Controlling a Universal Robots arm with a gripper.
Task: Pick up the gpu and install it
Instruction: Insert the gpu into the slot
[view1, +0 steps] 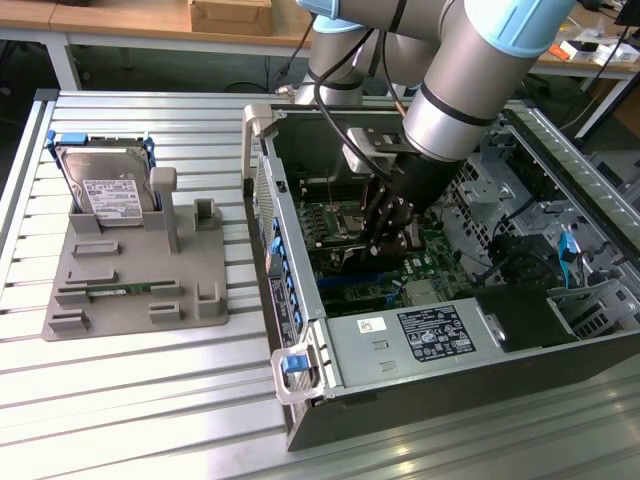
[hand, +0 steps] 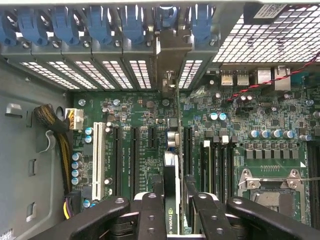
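Note:
My gripper (view1: 392, 238) is lowered inside the open computer case (view1: 400, 340), over the green motherboard (view1: 345, 225). In the wrist view the gripper (hand: 172, 202) is shut on the gpu (hand: 171, 167). The card shows edge-on as a thin black strip between the two black fingers (hand: 151, 215). It stands upright along the expansion slots, and its metal bracket (hand: 172, 52) reaches the rear slot openings under the blue latches (hand: 100, 25). Whether its edge is seated in a slot I cannot tell.
A white slot (hand: 98, 160), black slots, a yellow-black cable bundle (hand: 55, 125) and the CPU socket (hand: 270, 185) surround the card. Outside the case, a grey holder (view1: 130, 290) carries a hard drive (view1: 108, 190) and a green memory stick (view1: 115, 291).

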